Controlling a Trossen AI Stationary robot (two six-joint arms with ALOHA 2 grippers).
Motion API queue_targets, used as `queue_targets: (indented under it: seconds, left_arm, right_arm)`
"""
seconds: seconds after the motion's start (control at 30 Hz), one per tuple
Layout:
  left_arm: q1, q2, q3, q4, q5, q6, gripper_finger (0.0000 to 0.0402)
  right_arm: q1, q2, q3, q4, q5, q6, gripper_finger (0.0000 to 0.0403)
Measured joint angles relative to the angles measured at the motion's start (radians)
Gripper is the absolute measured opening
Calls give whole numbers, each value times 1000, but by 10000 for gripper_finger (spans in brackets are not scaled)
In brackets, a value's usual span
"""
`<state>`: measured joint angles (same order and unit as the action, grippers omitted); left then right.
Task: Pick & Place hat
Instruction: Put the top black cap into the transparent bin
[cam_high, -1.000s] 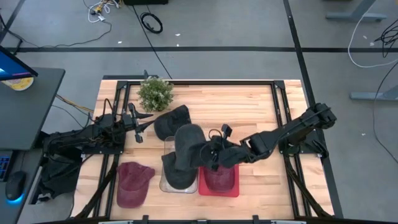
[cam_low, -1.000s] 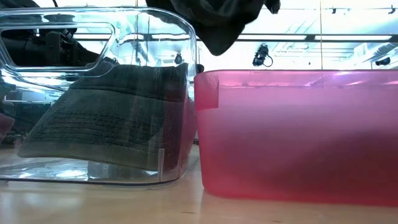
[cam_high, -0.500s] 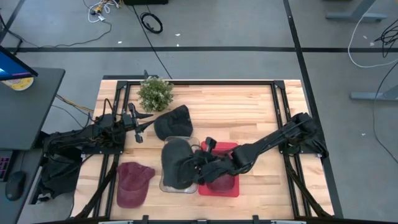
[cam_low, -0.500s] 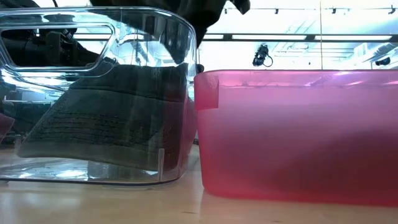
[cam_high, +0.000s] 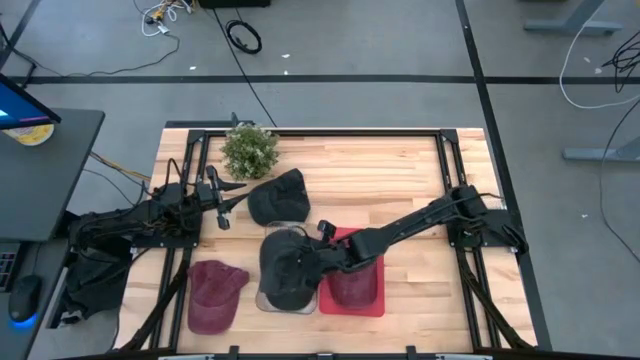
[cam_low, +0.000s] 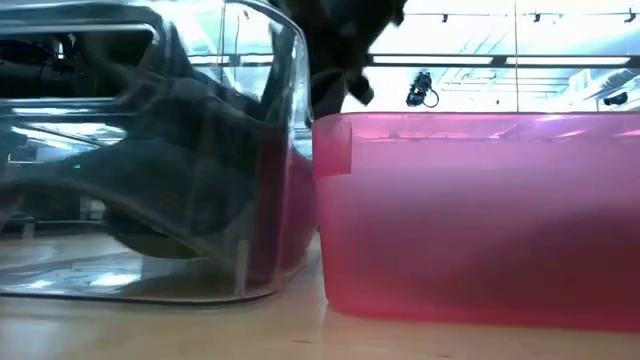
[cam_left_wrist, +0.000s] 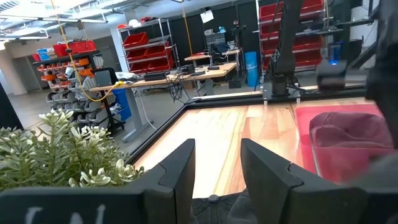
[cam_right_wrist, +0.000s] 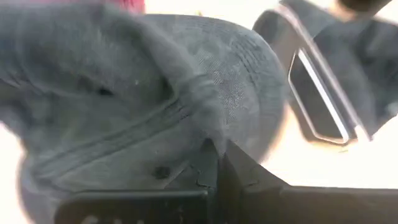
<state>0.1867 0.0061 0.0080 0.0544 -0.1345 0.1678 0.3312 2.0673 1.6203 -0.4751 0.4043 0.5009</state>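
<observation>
A dark grey hat (cam_high: 284, 266) sits in the clear bin (cam_high: 264, 298), with my right gripper (cam_high: 320, 256) shut on it at the bin's right side. The right wrist view shows its crown (cam_right_wrist: 143, 93) filling the picture and the bin's rim (cam_right_wrist: 323, 99) beyond. In the low view the hat (cam_low: 190, 160) shows dark through the clear wall. A second dark hat (cam_high: 277, 195) lies on the table behind the bin. A maroon hat (cam_high: 213, 293) lies left of the bin, and another (cam_high: 352, 284) lies in the red bin (cam_high: 372, 306). My left gripper (cam_high: 222, 200) waits open at the left. My right gripper pinches a raised fold of the dark hat's crown fabric (cam_right_wrist: 208, 134) between its two shut fingers, beside a seam. It reaches in from the table's right, slanting down. The hat's body is down inside the clear bin, below and beyond the fingers.
A small potted plant (cam_high: 248, 150) stands at the far left of the table. The red bin (cam_low: 480, 220) stands tight against the clear bin (cam_low: 150, 150). Bare wood lies toward the far and right sides. Black frame rails run along the table's edges.
My right gripper has moved down and toward the table's left, staying shut, and has carried the dark hat from above the bins down into the clear bin, onto a hat lying there. In the low view the clear bin's wall has shifted to the left.
</observation>
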Motion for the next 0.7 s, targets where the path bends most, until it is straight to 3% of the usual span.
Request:
queue_targets:
  seconds: [0.37,0.7]
  left_arm:
    - [0,0,0,0,0,0,133]
    - [0,0,0,0,0,0,133]
  right_arm:
    - [-75,88,6,-85,-129,18,4]
    - [-78,70,-6,-84,-139,-39,4]
